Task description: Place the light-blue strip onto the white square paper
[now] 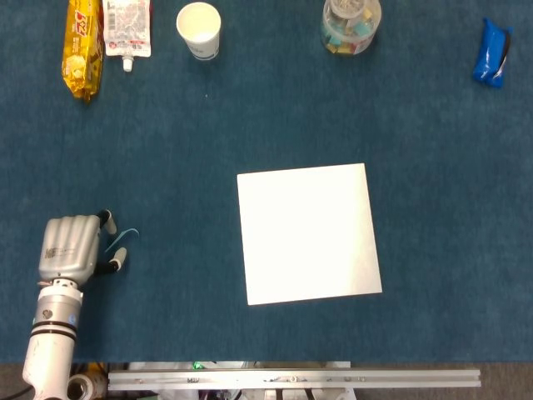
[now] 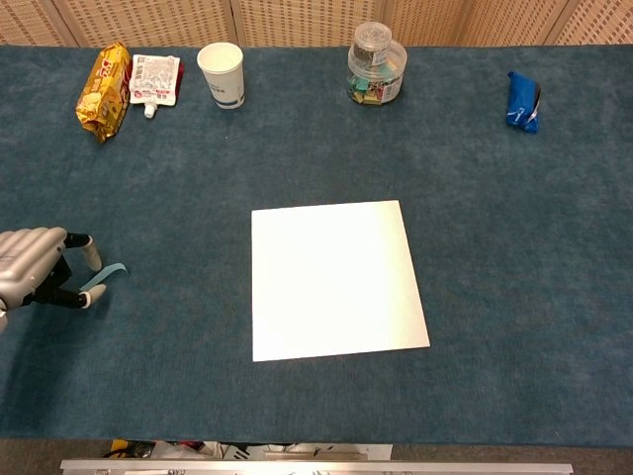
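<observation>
The light-blue strip [image 1: 125, 237] [image 2: 107, 274] is a thin curled sliver lying on the blue cloth at the far left. My left hand [image 1: 72, 248] [image 2: 34, 265] sits just left of it, knuckles up. A finger and the thumb stand apart on either side of the strip's near end, and the thumb tip looks to touch it. I see no pinch on the strip. The white square paper [image 1: 308, 232] [image 2: 336, 280] lies flat mid-table, well to the right of the strip. My right hand shows in neither view.
Along the far edge stand a yellow snack bag [image 1: 82, 46], a white pouch [image 1: 127, 29], a paper cup [image 1: 199, 29], a clear jar [image 1: 351, 24] and a blue packet [image 1: 492, 53]. A metal rail [image 1: 291, 379] runs along the near edge.
</observation>
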You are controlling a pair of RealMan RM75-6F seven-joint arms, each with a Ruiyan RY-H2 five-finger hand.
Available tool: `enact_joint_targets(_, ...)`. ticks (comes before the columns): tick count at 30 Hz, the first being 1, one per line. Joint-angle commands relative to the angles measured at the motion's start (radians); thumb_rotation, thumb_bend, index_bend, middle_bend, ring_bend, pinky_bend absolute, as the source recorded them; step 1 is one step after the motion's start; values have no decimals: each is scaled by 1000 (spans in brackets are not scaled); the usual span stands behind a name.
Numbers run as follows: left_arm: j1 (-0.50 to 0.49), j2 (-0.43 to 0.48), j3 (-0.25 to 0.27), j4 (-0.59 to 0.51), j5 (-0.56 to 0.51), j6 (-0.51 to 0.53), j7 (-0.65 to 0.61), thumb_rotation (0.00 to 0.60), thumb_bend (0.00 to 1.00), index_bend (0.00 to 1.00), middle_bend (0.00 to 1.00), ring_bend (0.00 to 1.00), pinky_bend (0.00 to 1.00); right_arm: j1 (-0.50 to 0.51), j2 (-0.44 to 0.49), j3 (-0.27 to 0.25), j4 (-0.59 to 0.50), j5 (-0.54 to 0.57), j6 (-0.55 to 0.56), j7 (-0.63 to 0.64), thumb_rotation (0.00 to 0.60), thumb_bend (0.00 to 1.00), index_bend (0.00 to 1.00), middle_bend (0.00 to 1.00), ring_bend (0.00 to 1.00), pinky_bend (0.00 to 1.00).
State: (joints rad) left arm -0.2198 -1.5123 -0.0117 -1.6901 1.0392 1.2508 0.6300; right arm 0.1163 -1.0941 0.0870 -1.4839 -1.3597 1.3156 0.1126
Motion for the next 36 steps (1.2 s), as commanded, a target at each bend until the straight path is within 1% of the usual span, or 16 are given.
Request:
enact_joint_targets(1,0,-6,0,6,-4,4,0,492,284,431,1000,1000,1000,0,1,0,0,0,-1,1,600,130,126,373,250,205)
enact_joint_targets(3,-1,-11,-2,12,-9,8,-3,518,284,441,1000,1000,1000,-1,1,-1,0,1,-2,1,600,130,126,373,250,205)
enact_joint_targets(5,-1,-13,-5,13,-14,10,-8,529,284,447,1000,1000,1000,-1,2,0,0,2,-2,1,600,130,127,373,250,205)
enact_joint_targets(15,-11,-21,-3,22,-29,5,-10,534,284,476,1000,1000,1000,-5,8,0,-6,3,1,-1,600,130,139,374,250,205)
enact_joint_targets(20,-15,-24,-3,25,-36,4,-11,555,284,496,1000,1000,1000,-6,9,0,-7,4,0,-1,600,130,142,374,250,205)
enact_joint_targets(36,-29,-27,0,22,-45,0,-11,548,299,512,1000,1000,1000,-12,10,-1,-3,11,-1,1,600,130,150,374,250,205)
